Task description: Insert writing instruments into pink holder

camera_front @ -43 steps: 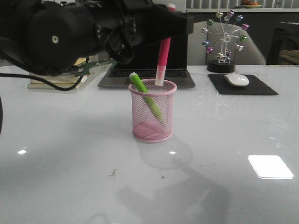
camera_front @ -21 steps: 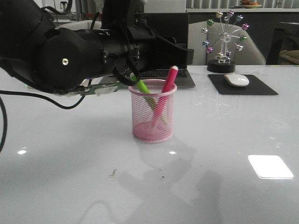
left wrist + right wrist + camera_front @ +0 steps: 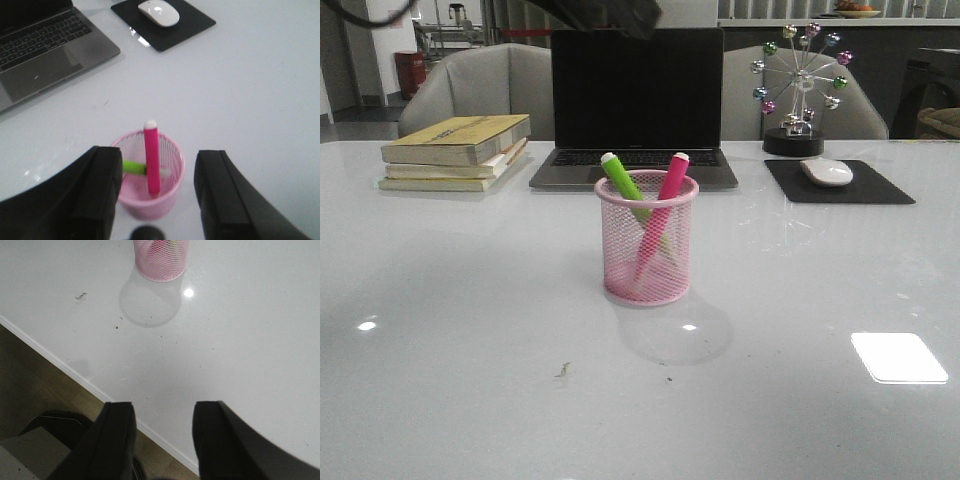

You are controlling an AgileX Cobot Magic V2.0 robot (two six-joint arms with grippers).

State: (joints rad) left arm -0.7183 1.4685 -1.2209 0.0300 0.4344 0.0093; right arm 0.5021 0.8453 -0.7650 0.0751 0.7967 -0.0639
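The green marker [image 3: 621, 180] and pink marker [image 3: 665, 195] are leaning crossed inside the pink holder [image 3: 647, 268] on the tabletop [image 3: 470, 330]. Both arms' fingers [image 3: 217, 195] [image 3: 117, 437] are partly open, holding nothing.

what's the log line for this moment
state: both markers in cup | green leans left | pink leans right | left pincer open above cup | right pincer open, empty

No readable text anywhere, book spines [image 3: 455, 155] perhaps printed, laptop keys [image 3: 40, 40] too blurred
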